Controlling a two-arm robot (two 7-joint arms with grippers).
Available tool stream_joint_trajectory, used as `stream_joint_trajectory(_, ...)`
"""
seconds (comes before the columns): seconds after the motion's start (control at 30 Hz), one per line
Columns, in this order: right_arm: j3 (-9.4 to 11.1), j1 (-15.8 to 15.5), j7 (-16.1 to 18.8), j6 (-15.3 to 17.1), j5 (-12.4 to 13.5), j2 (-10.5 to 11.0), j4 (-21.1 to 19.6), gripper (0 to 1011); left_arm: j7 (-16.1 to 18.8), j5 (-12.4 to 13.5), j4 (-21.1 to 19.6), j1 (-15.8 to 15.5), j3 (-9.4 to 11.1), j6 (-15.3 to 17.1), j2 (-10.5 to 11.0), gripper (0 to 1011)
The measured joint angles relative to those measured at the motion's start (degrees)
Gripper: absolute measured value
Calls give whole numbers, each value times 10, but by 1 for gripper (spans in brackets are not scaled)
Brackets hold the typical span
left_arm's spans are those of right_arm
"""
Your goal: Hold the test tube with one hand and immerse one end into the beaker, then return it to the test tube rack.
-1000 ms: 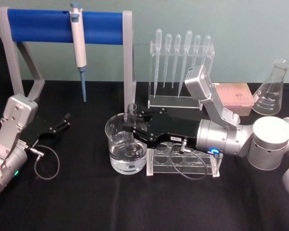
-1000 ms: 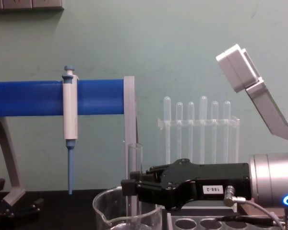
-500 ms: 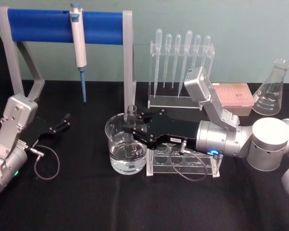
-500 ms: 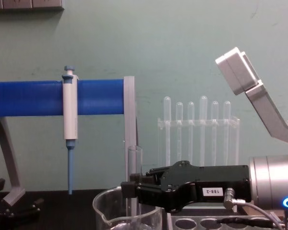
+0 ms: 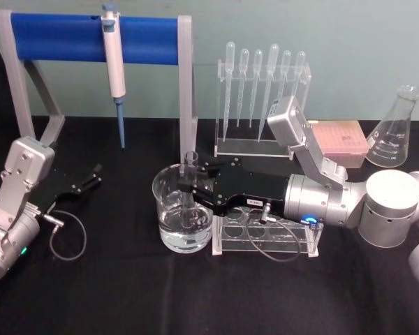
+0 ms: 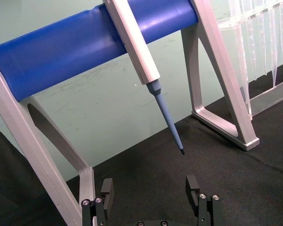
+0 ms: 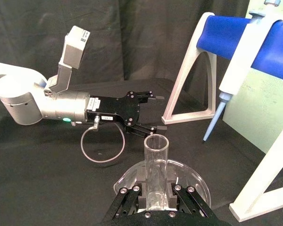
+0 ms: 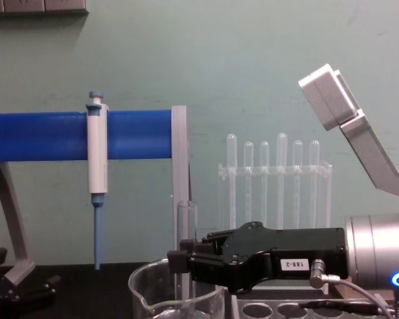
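The clear test tube stands upright with its lower end down inside the beaker, which holds some clear liquid. My right gripper reaches in from the right over the beaker's rim and is shut on the test tube below its mouth. The chest view shows the test tube rising above the black right gripper and the beaker. In the right wrist view the test tube sits between the pads, beaker beneath. My left gripper rests open at the table's left; its fingers stand apart.
A clear tube rack lies right of the beaker, under my right wrist. A blue-barred stand holds a white-and-blue pipettor at the back left. A pipette rack, a pink box and a conical flask stand behind.
Almost nothing differs: the right gripper and the tube dipped slightly and came back up; the tube's end stays in the beaker. The left arm has not moved.
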Motion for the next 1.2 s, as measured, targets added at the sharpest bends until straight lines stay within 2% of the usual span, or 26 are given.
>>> stream_joint_trajectory(1.2, 0, 0, 0, 1, 0, 0, 0, 236, 0, 0, 0, 0, 0, 0, 0, 1000)
